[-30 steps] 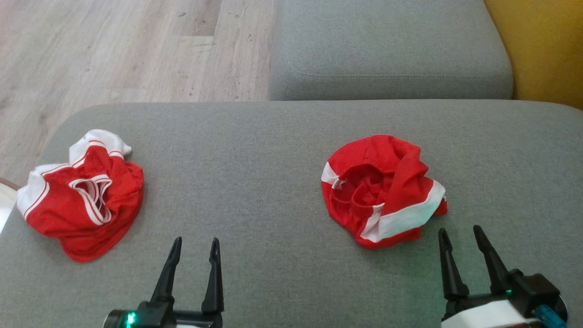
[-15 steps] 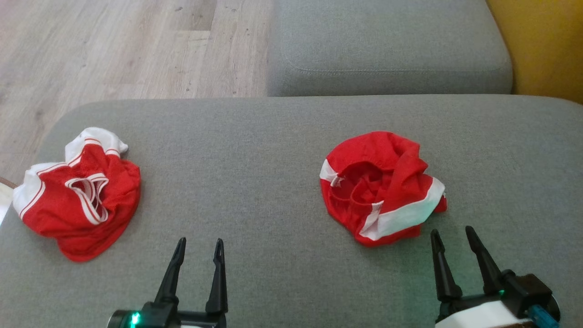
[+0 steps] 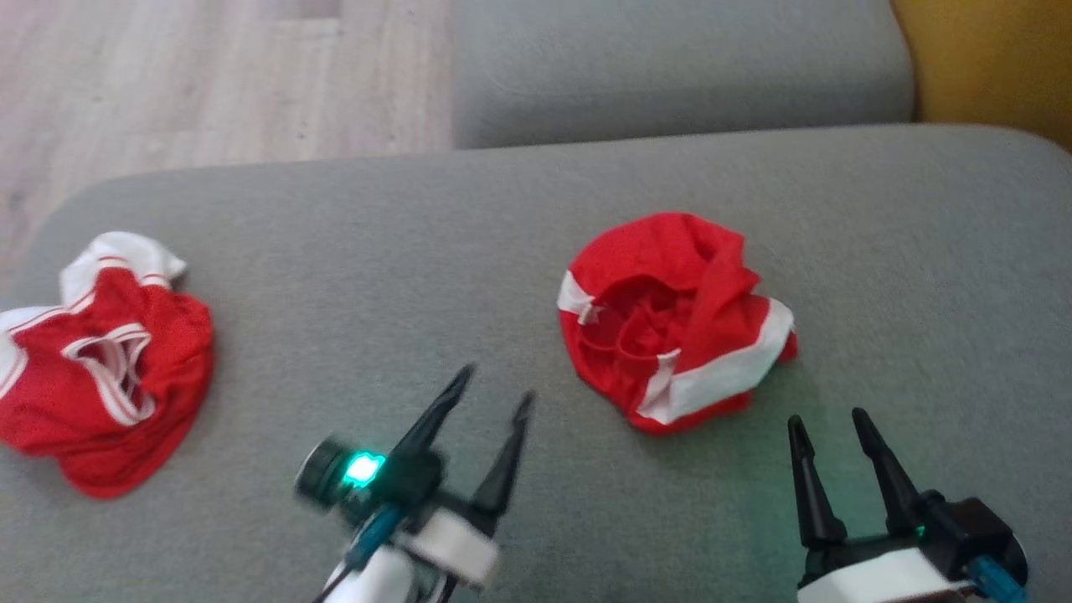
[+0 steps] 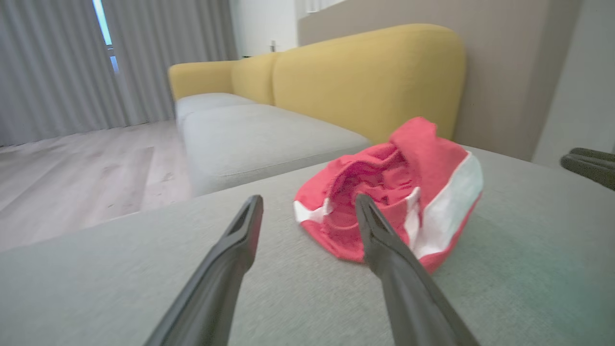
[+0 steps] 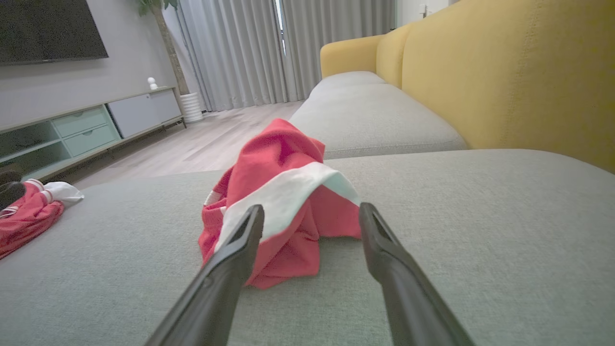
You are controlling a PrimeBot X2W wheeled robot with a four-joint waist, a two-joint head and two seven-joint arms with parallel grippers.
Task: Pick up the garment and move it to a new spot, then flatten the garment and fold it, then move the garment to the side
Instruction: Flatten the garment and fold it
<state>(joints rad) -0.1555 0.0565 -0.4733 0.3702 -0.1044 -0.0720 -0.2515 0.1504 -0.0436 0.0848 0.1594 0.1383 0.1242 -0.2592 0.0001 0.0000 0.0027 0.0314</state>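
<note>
A crumpled red garment [image 3: 674, 322] with white bands lies on the grey cushion [image 3: 360, 243], right of centre. My left gripper [image 3: 496, 383] is open and angled toward the garment's left side, a short way off it. In the left wrist view the left gripper [image 4: 308, 199] points at the garment [image 4: 432, 163], just short of its near edge. My right gripper [image 3: 827, 417] stands open just below the garment's lower right edge. From the right wrist, the open right gripper [image 5: 311, 207] frames the garment [image 5: 283, 158] close ahead. Nothing is held.
A second crumpled red-and-white garment [image 3: 100, 360] lies at the cushion's left edge, also visible as a red heap [image 5: 24, 216] in the right wrist view. Another grey seat cushion [image 3: 670, 75] lies beyond, with a yellow sofa back [image 3: 997, 59] at the right and wood floor [image 3: 209, 75] at the far left.
My left arm has swung forward and to the right, toward the middle garment, and now points diagonally. The head camera has shifted a little. The right gripper has hardly moved.
</note>
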